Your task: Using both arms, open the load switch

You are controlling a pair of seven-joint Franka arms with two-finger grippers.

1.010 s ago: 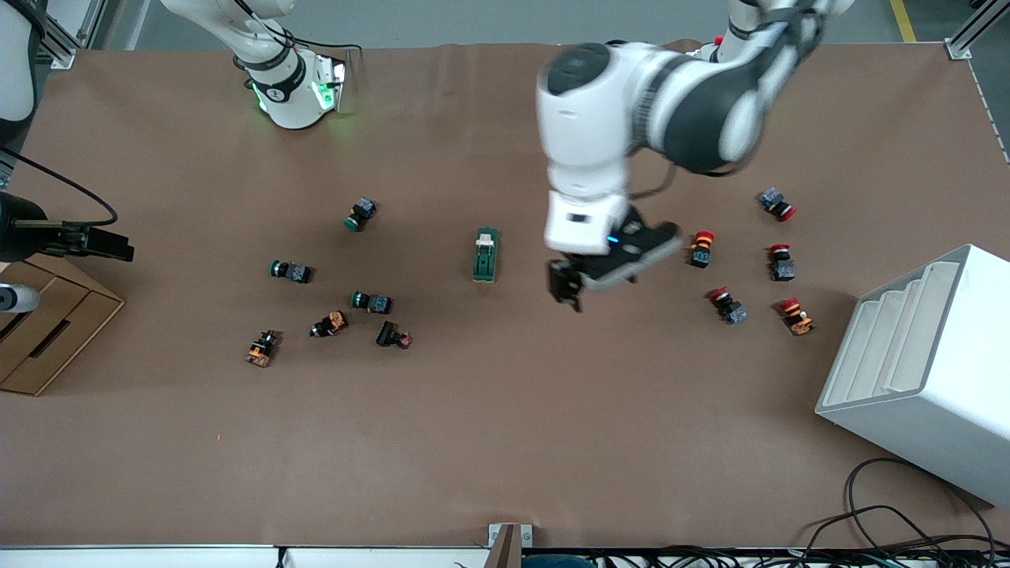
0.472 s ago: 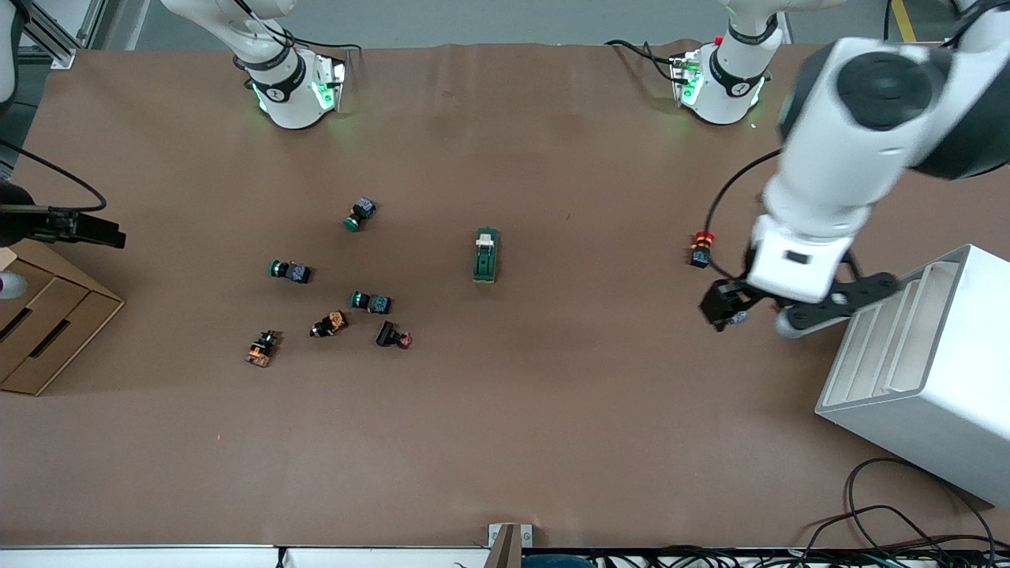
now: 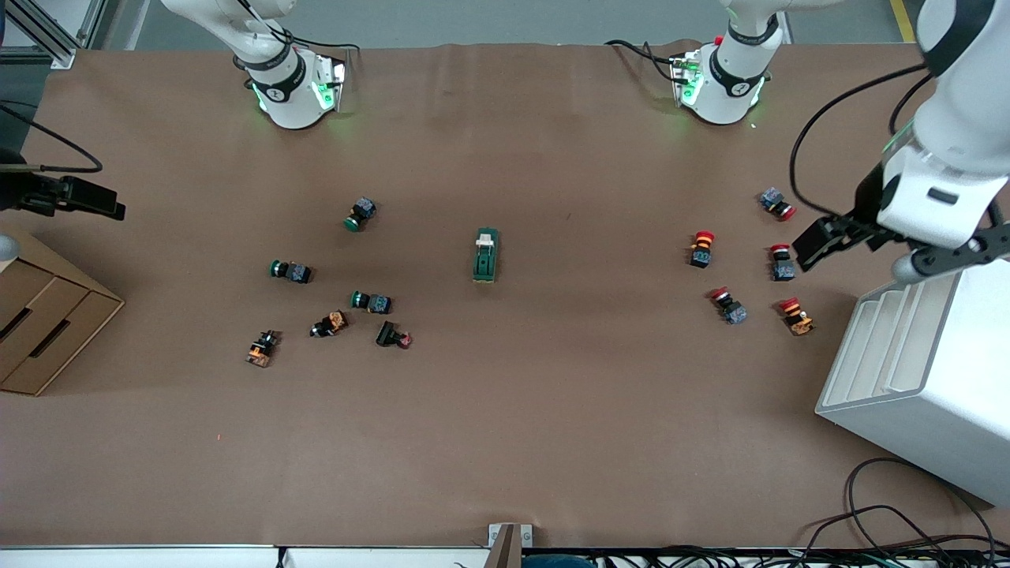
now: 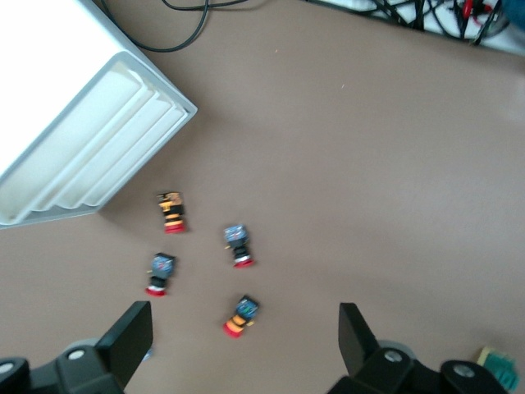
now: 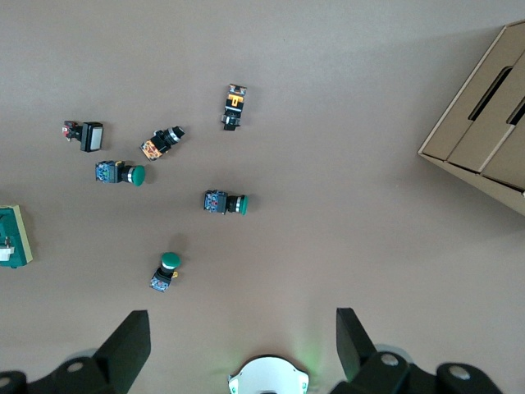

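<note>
Brown paper covers the table point(image 3: 505, 442) from end to end. Near its middle lies the load switch point(image 3: 485, 255), a dark-green block flat on the paper with its white lever end pointing toward the arms' bases; nothing touches it. Its edge also shows in the right wrist view point(image 5: 14, 238).

Toward the right arm's end lies a loose cluster of green-capped push buttons point(image 3: 291, 271) and a few orange-and-black ones point(image 3: 330, 324), all well apart from the switch. Toward the left arm's end sit several red-capped push buttons point(image 3: 701, 248), scattered between the switch and a white tiered rack point(image 3: 931, 371).

The left gripper point(image 3: 824, 241) hangs high in the air off to the side of the rack, over the table near the red buttons; in its wrist view its fingers point(image 4: 131, 336) stand wide apart with nothing between them. The right gripper point(image 5: 238, 345) is high over the table edge beside a cardboard drawer box point(image 3: 39, 323), fingers likewise spread wide and empty.
</note>
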